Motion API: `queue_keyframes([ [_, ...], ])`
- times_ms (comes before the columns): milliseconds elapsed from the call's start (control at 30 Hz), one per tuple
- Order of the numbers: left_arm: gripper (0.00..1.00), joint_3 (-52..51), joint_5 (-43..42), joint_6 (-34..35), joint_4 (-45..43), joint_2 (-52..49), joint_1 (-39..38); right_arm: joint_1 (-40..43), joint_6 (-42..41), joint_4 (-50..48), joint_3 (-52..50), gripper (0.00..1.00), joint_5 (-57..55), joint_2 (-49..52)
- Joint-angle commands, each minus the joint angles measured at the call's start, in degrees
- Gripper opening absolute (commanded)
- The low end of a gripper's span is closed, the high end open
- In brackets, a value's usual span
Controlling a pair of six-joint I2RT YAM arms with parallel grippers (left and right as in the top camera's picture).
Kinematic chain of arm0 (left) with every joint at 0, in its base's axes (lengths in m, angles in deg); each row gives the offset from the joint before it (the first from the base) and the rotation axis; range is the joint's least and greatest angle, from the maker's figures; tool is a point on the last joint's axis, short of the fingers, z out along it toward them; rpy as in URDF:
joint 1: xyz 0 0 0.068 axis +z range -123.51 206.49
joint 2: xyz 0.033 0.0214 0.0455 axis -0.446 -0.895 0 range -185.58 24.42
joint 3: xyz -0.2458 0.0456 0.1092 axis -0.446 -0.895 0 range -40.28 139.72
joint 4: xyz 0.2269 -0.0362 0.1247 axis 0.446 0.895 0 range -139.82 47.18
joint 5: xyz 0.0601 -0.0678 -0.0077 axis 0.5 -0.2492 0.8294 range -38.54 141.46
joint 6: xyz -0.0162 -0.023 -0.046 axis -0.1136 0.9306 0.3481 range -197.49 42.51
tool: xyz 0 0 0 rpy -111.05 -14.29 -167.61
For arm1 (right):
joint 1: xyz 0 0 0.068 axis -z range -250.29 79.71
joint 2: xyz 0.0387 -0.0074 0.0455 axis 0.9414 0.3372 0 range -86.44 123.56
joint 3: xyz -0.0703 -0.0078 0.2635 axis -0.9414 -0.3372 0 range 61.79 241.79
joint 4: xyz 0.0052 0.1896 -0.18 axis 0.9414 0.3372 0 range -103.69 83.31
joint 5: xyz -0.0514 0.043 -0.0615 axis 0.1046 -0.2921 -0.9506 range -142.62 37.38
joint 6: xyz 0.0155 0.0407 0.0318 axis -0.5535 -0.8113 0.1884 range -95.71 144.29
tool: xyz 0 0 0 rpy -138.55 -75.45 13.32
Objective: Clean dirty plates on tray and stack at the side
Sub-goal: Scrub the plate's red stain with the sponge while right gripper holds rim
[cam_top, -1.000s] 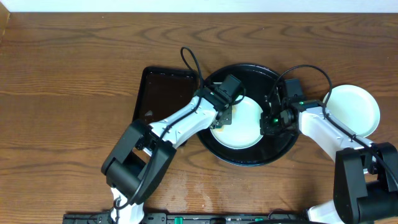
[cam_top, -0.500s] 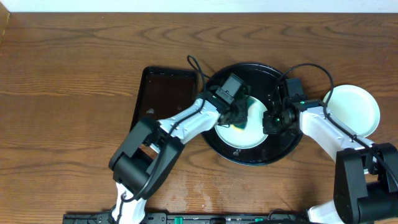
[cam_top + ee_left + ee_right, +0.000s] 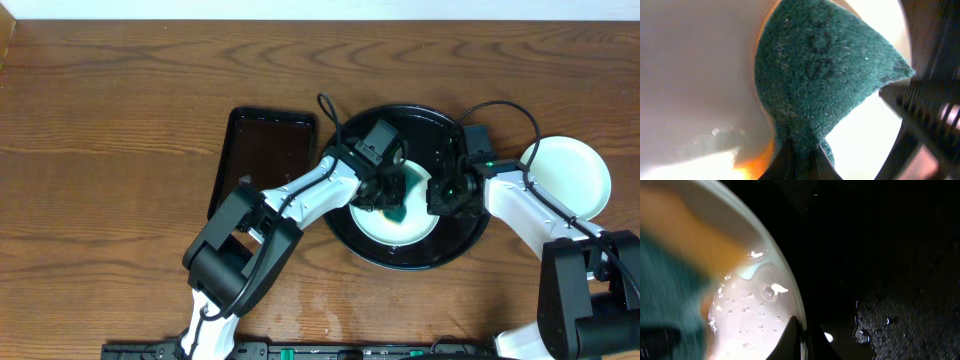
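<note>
The left gripper [image 3: 385,188] is clamped on a green sponge [image 3: 825,75] pressed to one plate [image 3: 405,228] on the tray [image 3: 400,110], largely hiding it. The right gripper [image 3: 441,193] is pinched on that plate's rim. A second white plate [image 3: 568,176] sits beside the tray, possibly a stack.

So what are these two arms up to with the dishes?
They are washing up. The left claw presses a green sponge on a plate lying in the round black tray, while the right claw pinches that plate's rim to steady it. A white plate sits on the table to the right.
</note>
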Motion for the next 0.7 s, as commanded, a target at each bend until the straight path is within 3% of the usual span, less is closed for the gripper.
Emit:
queue_keyframes([
  [0, 0.08, -3.7, -8.4, -4.2, 6.6, -3.3, -3.5, -0.4, 1.7, 0.9, -1.2, 0.01, 0.4, 1.2],
  [167, 0.08, -3.6, -5.2, -5.7, 11.1, 0.0, -2.5, -0.4, 1.7, 0.9, -1.2, 0.01, 0.4, 1.2],
  [433, 0.08, -3.6, 29.2, -0.2, 21.9, 9.0, 2.2, -0.4, 1.7, 0.8, -1.2, 0.01, 0.4, 1.2],
  [567, 0.08, -3.6, 35.6, -0.2, 21.2, 9.6, 3.6, -0.4, 1.7, 0.5, -1.2, 0.01, 0.4, 1.2],
  [667, 0.07, -3.4, 35.8, -0.6, 20.6, 9.8, 3.7, -0.4, 1.7, 0.5, -1.2, 0.01, 0.4, 1.2],
])
